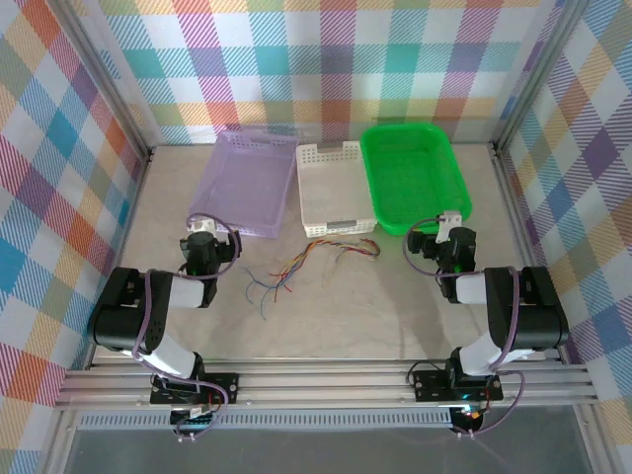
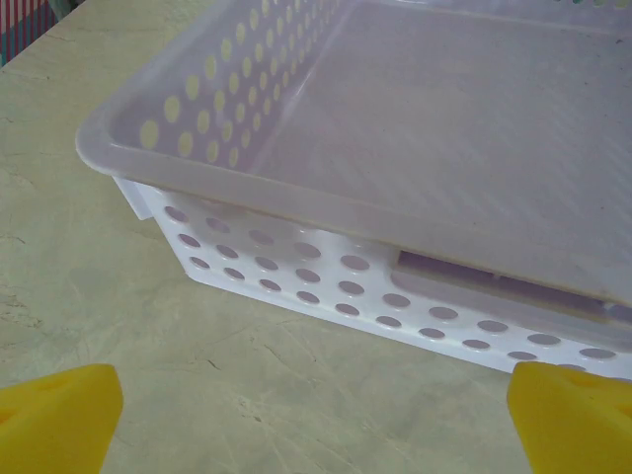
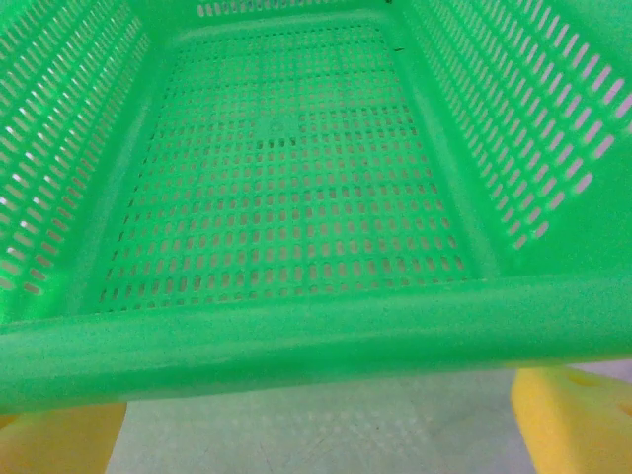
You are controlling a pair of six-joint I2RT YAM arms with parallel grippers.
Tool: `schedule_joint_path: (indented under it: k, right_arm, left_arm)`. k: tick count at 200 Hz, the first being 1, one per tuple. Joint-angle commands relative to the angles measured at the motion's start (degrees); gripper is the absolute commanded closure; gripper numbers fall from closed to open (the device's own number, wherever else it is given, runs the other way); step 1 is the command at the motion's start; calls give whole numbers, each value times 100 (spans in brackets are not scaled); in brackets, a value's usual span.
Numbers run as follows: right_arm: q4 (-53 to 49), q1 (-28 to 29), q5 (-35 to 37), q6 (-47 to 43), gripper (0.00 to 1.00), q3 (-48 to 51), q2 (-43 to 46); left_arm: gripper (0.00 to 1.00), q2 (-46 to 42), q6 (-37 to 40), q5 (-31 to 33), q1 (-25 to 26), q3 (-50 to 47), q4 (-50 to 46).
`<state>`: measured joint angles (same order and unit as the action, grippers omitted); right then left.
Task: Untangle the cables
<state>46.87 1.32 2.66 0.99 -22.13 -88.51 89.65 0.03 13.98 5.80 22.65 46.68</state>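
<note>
Top view, bottom edge: metal rail (image 1: pixel 326 380) carrying both arm bases. Just above, left arm (image 1: pixel 148 306) at lower left and right arm (image 1: pixel 513 306) at lower right, both folded low over beige tabletop (image 1: pixel 346 316).

Left end effector (image 1: pixel 201 235) left of centre, nose just beside near wall of purple basket (image 1: pixel 247 183). Left wrist view: yellow fingertips (image 2: pixel 54 420) in both lower corners, spread wide, released, bare tabletop between, nothing gripped. Perforated near corner of purple basket straight ahead.

Right end effector (image 1: pixel 451 230) right of centre, at near rim of green basket (image 1: pixel 415 173). Right wrist view: yellow fingertips (image 3: pixel 573 415) in lower corners, likewise spread, released, nothing held. Green rim across frame just above them, slotted floor beyond.

Cables (image 1: pixel 311 262) loose on tabletop in middle of top view, between the two end effectors, well apart from both. Blue and red strands at lower left of bunch. Orange, red and yellow-green strands at upper right, ending just beside near wall of white basket (image 1: pixel 334 188). Strands crossing one another; exact knots too small to tell.

Farther back: three baskets in a row, purple left, white middle, green right. Behind and on both sides: checked walls (image 1: pixel 326 59).
</note>
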Motion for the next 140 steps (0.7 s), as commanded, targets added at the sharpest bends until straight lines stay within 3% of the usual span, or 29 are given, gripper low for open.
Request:
schedule_joint_path:
  k: [1,140]
  right_arm:
    - [103,-53,-204,-29,0,-131,52]
    - [42,-53,-84,9,0,-154,137]
  left_arm:
    - [0,-17,-23,-41,-68,32,140]
    - [0,-16,-24,-43,-66,30,140]
